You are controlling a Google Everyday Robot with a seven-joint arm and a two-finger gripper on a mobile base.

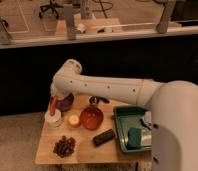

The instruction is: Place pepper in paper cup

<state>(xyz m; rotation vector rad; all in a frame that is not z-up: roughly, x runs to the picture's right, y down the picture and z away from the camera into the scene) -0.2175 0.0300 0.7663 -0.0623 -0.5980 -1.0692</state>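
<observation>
The gripper (54, 99) is clamped on the pepper (52, 107), holding it upright just over the cup (53, 120). The pepper looks light, smooth and a bit soft, so hold its middle gently.

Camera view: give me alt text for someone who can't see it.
A white robot arm reaches across a small wooden table, its gripper just above a paper cup at the table's edge, with an orange-red pepper upright at the cup's mouth. A red bowl and a green tray sit farther along the table.
</observation>
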